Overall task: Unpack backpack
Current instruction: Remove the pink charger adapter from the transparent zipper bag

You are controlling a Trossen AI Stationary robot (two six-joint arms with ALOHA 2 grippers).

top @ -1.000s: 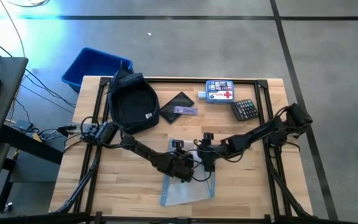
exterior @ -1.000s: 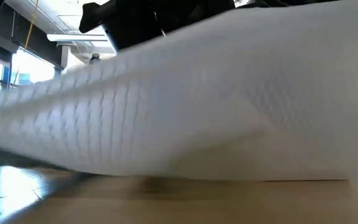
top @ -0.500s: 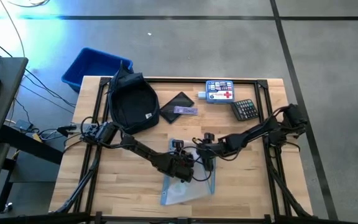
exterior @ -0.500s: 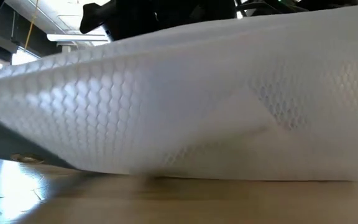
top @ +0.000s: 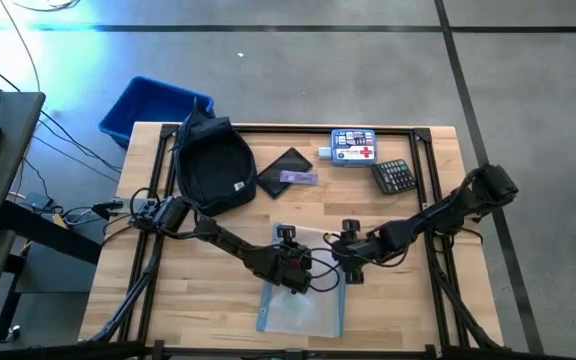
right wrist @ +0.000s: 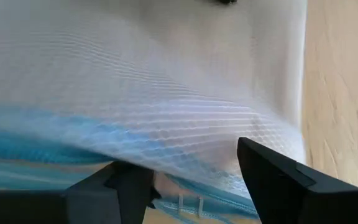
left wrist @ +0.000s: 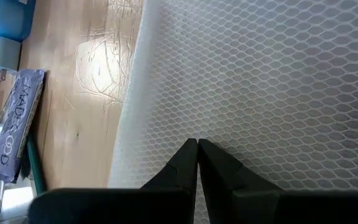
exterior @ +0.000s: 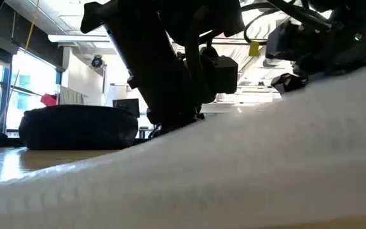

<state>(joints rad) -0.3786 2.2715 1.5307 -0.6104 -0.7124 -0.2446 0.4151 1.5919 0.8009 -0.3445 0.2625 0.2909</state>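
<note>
broadly, we see the wooden surface (top: 208, 310) first, with a good deal laid out on it. the backpack (top: 211, 165) sits at its far left corner, dark navy and slumped, just beside a bright blue bin (top: 148, 105) that stands off the surface on the floor. nearest the front edge lies a white mesh pouch (top: 303, 300) with a blue zip edge, flat and broad, and both arms meet at its far end.

our left claw (left wrist: 197, 144) has its fingers pressed together, pinching the mesh of the pouch between the tips. our right claw (right wrist: 188, 165) is at the same pouch from the other side with its fingers half open and the blue zip edge loose between them; we judge that it has let go or is about to take a fresh grip.

farther back, well apart from the arms, sit the smaller things: a flat black case (top: 284, 163) just beside the backpack, a purple packet (top: 299, 178) on or against it, a blue first-aid box (top: 354, 146) and a dark calculator (top: 395, 176).

we judge the unpacking well along: five things are out. whether anything is left inside the backpack we cannot tell, since its opening does not show.
</note>
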